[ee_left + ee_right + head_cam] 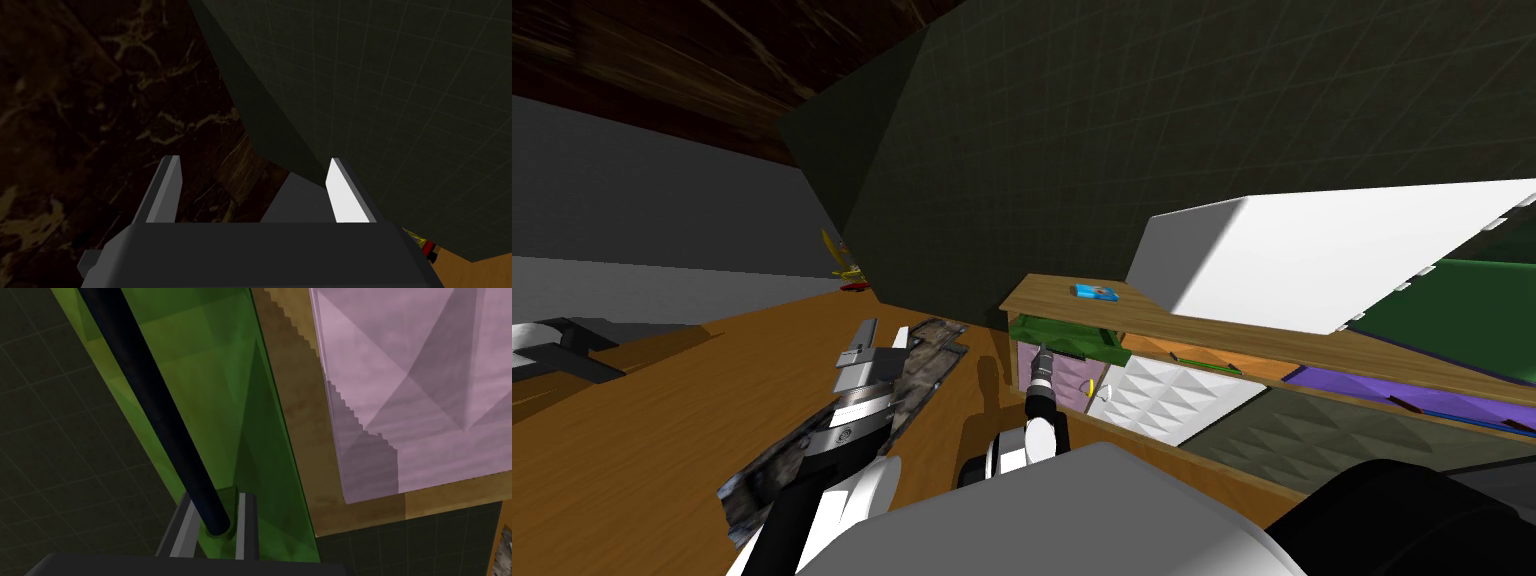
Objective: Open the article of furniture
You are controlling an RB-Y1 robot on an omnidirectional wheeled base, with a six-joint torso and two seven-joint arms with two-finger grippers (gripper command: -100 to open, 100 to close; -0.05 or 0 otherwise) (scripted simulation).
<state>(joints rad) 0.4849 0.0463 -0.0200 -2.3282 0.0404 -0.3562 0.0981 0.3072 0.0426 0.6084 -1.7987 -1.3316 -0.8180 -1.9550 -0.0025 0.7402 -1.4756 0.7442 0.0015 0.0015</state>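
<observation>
A low wooden cabinet [1072, 300] with coloured drawer fronts stands by the dark wall. Its top left drawer is green [1072, 338] and juts out a little from the frame. My right gripper [1045, 352] is at that drawer. In the right wrist view its fingers [246, 523] are shut on the end of the drawer's dark bar handle [150, 398], against the green front [220, 388]. Below it sits a pink drawer [425, 388]. My left gripper [864, 345] hangs over the floor to the left, open with nothing between its fingers [345, 195].
A white drawer front [1172, 395] lies right of the pink one. A small blue box [1095, 292] rests on the cabinet top. A large white slab [1332, 260] looms above the cabinet's right part. A dark mat [912, 380] lies on the wooden floor.
</observation>
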